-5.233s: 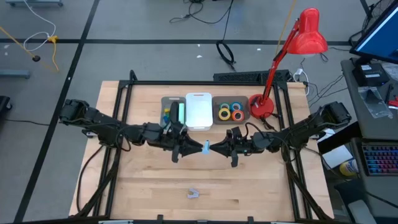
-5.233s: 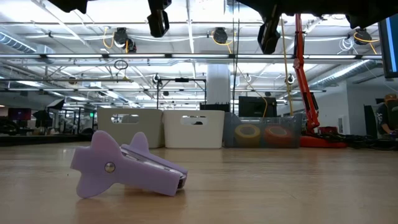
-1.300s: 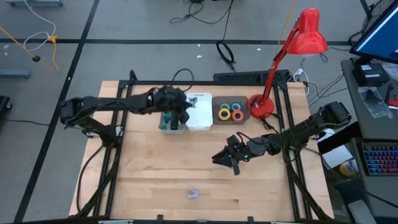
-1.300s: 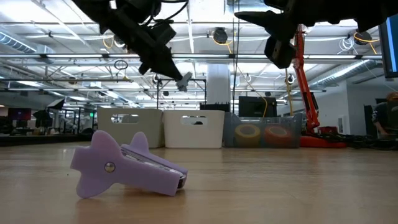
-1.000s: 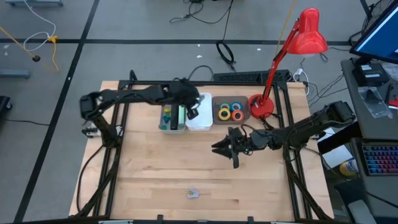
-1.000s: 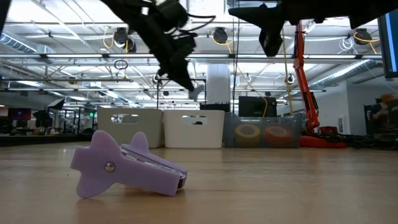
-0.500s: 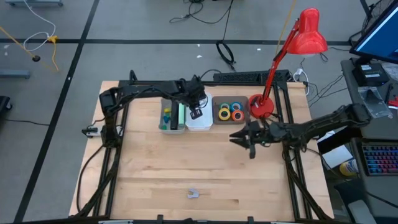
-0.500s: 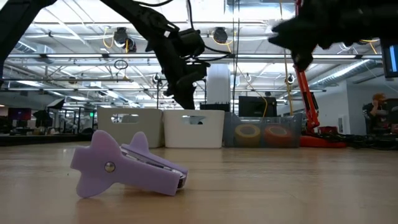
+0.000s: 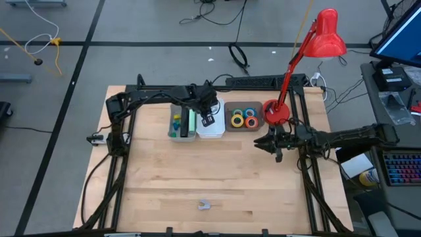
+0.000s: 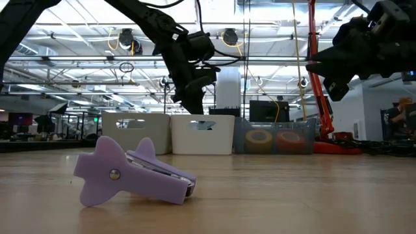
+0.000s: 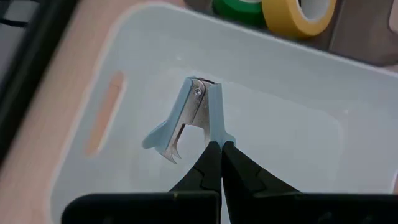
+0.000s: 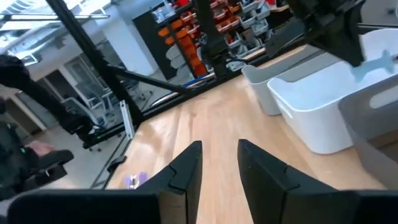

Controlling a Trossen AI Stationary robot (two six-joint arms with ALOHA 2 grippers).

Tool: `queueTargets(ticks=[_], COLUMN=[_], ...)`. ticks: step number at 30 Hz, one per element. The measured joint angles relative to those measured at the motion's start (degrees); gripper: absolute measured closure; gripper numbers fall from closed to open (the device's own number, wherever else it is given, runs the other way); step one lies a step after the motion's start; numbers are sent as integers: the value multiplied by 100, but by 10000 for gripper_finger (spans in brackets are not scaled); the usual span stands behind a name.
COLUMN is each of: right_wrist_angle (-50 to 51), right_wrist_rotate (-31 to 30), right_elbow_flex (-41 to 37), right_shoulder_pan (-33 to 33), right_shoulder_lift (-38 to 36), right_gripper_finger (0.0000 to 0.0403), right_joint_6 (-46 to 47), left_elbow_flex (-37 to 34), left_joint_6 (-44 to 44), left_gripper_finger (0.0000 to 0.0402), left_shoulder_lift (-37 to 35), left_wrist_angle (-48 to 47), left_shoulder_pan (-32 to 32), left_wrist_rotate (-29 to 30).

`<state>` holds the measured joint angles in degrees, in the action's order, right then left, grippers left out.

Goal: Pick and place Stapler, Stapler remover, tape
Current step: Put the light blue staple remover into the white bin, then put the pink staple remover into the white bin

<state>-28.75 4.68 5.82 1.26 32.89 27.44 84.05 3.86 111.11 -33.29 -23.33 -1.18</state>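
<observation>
A pale blue staple remover [image 11: 189,118] is hanging inside the white bin [image 11: 298,149], pinched by one wing between the pressed-together fingers of the left gripper [image 11: 219,149] at the table's twelve o'clock edge. A purple staple remover [image 10: 130,172] is lying near six o'clock. The right gripper [image 9: 270,145] is hovering around three o'clock, fingers [image 12: 186,163] slightly parted and holding nothing.

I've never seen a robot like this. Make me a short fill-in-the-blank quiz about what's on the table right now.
1. The left end effector holds a light blue staple remover over the ____ bin.
2. The other staple remover, lying loose on the table, is coloured ____.
3. The tape rolls sit in a bin right beside the base of a ____ desk lamp.

Missing words: white; purple; red
</observation>
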Motion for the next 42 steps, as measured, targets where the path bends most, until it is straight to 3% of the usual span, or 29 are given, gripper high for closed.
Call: queueTargets(ticks=[9,18,31,37,42], right_wrist_angle=[32,-16,-163,-335,-317], right_wrist_rotate=[311,497,608,610,610], right_elbow_flex=[0,0,0,0,0], right_shoulder_pan=[744,967,966,966,966], right_shoulder_lift=[-187,-204,-204,-204,-204], right_gripper_finger=[307,307,307,307,307], right_joint_6=[99,188,238,238,229], left_elbow_flex=[-7,-4,-7,-11,-6], left_joint_6=[-157,228,501,-163,-632], left_gripper_finger=[401,396,317,280,273], left_shoulder_lift=[232,313,306,-449,-1466], left_wrist_angle=[-94,88,34,-193,-1032], left_shoulder_pan=[-17,-43,-41,-5,355], left_wrist_rotate=[-4,-21,321,78,-185])
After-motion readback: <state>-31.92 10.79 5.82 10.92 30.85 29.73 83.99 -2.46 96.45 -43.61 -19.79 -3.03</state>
